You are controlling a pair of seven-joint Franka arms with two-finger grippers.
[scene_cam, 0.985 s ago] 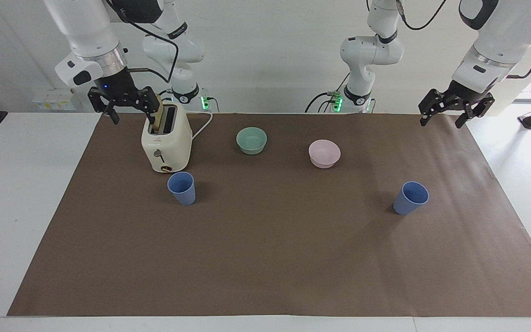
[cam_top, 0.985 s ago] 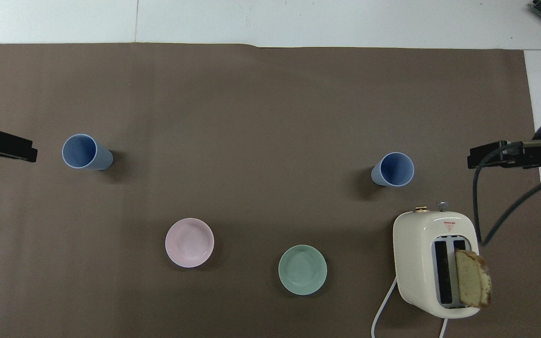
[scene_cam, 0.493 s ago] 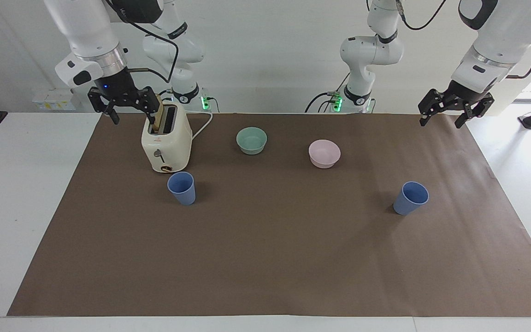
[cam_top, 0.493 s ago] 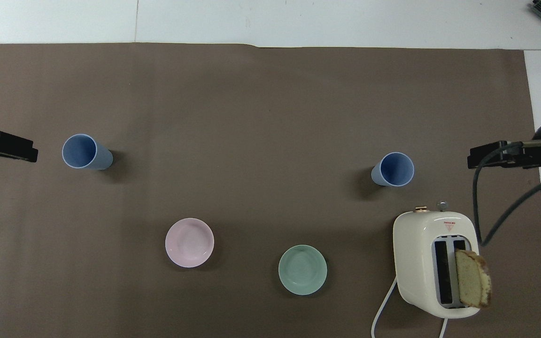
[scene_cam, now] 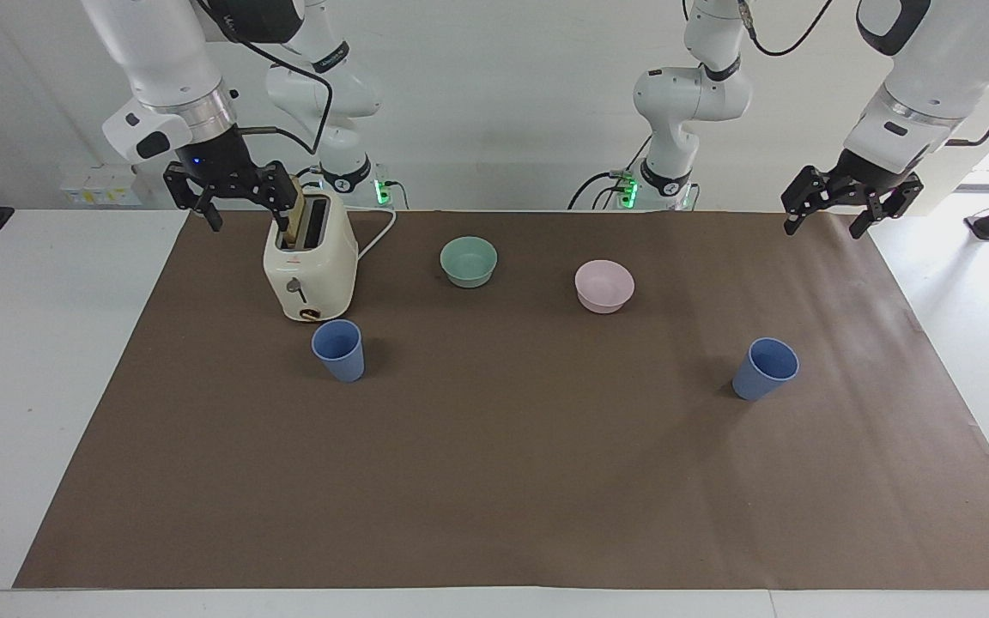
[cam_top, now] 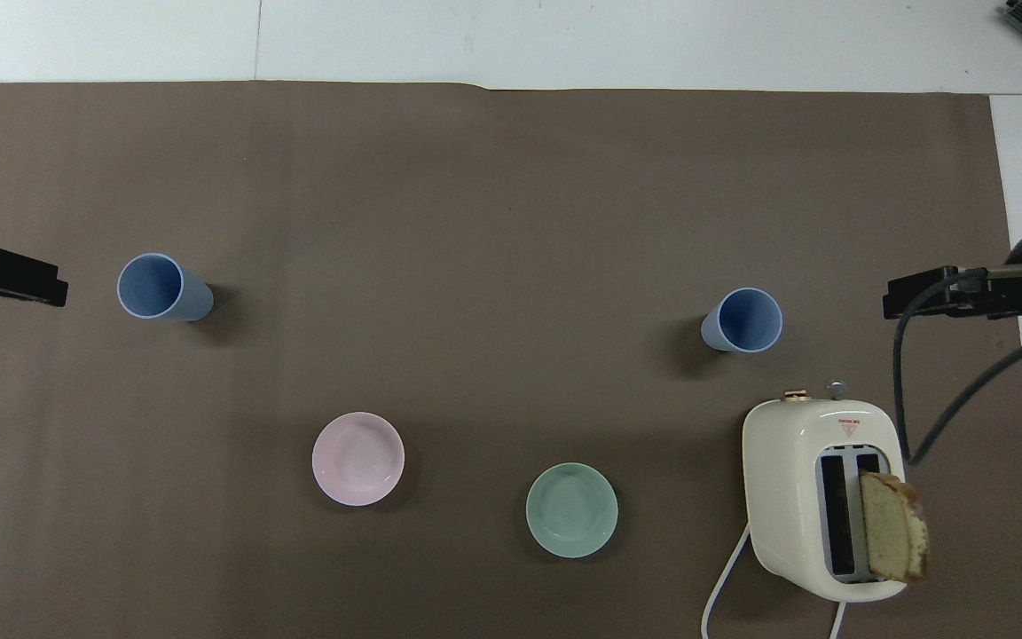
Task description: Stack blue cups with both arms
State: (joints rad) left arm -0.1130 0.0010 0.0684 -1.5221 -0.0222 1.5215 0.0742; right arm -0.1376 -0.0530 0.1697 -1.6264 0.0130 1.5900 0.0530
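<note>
Brown paper (scene_cam: pixel 494 481) covers the counter, and on it almost nothing has moved over the last second. The right hand (scene_cam: pixel 247 215) is held in the air over the corner nearest its own base, beside the cream toaster (scene_cam: pixel 310 266) and its bread slice (scene_cam: pixel 292 210), with fingers apart and nothing between them. One blue cup (scene_cam: pixel 338 350) stands upright just in front of the toaster, toward the right arm's end of the counter. The green bowl (scene_cam: pixel 469 262) and pink bowl (scene_cam: pixel 603 286) sit mid-counter, nearer the robots' edge. The other blue cup (scene_cam: pixel 765 369) stands upright toward the left arm's end, well apart from the first. The left hand (scene_cam: pixel 822 225) hangs over the corner by its base, spread and empty, and has hardly moved.

That stillness suggests the task is only starting: no cup has been approached, and both cups are still to be picked up.

How high the hands hang and how they are spread is shown only in the facing view. The overhead view gives just their tips at the side edges, but looks into both cups, which are seen empty.
</note>
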